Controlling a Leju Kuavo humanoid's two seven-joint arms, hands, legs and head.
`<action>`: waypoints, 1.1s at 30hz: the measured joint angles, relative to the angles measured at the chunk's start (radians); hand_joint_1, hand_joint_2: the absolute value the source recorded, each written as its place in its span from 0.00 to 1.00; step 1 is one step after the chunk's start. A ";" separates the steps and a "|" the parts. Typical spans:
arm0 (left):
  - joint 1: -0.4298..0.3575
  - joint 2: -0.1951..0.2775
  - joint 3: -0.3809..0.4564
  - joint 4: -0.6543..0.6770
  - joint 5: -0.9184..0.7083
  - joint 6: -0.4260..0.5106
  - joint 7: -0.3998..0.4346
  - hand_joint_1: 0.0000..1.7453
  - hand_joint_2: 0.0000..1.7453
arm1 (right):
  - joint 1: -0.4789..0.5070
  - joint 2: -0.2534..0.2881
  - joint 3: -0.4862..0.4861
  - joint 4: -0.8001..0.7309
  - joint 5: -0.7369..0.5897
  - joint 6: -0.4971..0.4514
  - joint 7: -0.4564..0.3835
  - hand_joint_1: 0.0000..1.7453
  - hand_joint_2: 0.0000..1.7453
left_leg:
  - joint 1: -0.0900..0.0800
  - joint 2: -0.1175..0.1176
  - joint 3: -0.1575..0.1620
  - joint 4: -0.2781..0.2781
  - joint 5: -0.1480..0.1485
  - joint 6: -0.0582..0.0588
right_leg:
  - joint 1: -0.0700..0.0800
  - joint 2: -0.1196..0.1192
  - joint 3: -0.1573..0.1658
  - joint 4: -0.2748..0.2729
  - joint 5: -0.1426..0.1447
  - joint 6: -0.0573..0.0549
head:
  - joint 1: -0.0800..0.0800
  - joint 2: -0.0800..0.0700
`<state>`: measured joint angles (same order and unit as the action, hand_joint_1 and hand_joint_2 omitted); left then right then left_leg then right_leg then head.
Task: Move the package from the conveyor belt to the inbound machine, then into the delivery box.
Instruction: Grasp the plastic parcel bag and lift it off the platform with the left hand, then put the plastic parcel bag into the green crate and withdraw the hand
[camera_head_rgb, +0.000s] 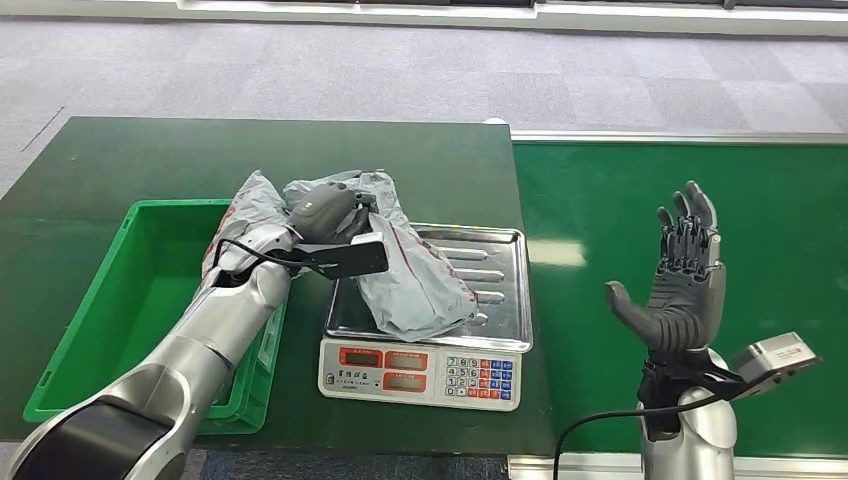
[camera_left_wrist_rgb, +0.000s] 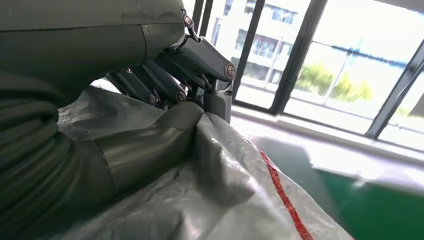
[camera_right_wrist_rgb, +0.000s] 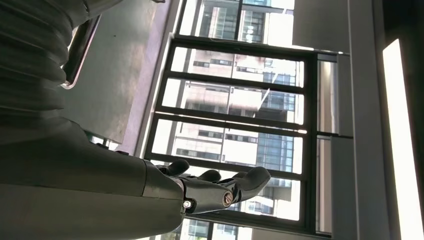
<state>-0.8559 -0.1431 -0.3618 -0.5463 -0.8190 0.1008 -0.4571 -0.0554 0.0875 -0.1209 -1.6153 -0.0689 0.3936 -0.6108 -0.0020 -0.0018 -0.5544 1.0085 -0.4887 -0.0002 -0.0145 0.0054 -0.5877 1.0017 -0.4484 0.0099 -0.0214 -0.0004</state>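
A crumpled grey plastic package (camera_head_rgb: 415, 275) with a red stripe lies partly on the steel pan of the weighing scale (camera_head_rgb: 500, 290), its far end lifted toward the green bin (camera_head_rgb: 140, 300). My left hand (camera_head_rgb: 325, 215) grips the package's upper end; in the left wrist view its thumb and fingers (camera_left_wrist_rgb: 165, 82) press into the grey wrapping (camera_left_wrist_rgb: 225, 195). My right hand (camera_head_rgb: 680, 275) is raised over the green conveyor belt (camera_head_rgb: 700, 200), fingers spread, palm facing left, holding nothing. The right wrist view shows its fingers (camera_right_wrist_rgb: 220, 187) against windows.
The scale's keypad and displays (camera_head_rgb: 420, 372) face me at the table's front edge. The green bin sits left of the scale on the dark green table (camera_head_rgb: 300, 150). Grey carpet floor lies beyond.
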 joint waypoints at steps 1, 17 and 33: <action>0.011 0.002 0.014 -0.040 0.024 0.003 -0.011 1.00 1.00 | 0.008 0.002 -0.006 -0.004 0.000 0.000 0.000 0.00 1.00 | 0.000 0.000 0.000 0.000 0.000 0.000 | 0.000 0.000 0.000 0.000 0.000 0.000 | 0.000 0.000; 0.302 0.107 0.192 -0.841 0.137 0.118 0.087 1.00 1.00 | 0.114 0.013 -0.079 -0.072 0.004 -0.019 0.006 0.00 1.00 | 0.000 0.000 0.000 -0.001 0.000 0.000 | 0.000 0.000 -0.001 0.000 -0.002 0.000 | 0.000 0.000; 0.633 0.162 0.453 -0.932 -0.086 0.123 0.259 0.01 1.00 | 0.155 0.043 -0.117 -0.115 0.045 -0.019 0.047 0.00 1.00 | 0.000 0.001 0.000 -0.001 -0.002 0.000 | 0.000 0.000 0.000 0.000 -0.003 -0.001 | 0.000 0.000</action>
<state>-0.2227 0.0187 0.0913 -1.4779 -0.9051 0.2240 -0.1983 0.1000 0.1304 -0.2375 -1.7300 -0.0239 0.3742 -0.5643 -0.0020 -0.0013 -0.5544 1.0073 -0.4903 -0.0004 -0.0145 0.0058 -0.5882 1.0015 -0.4516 0.0092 -0.0214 -0.0004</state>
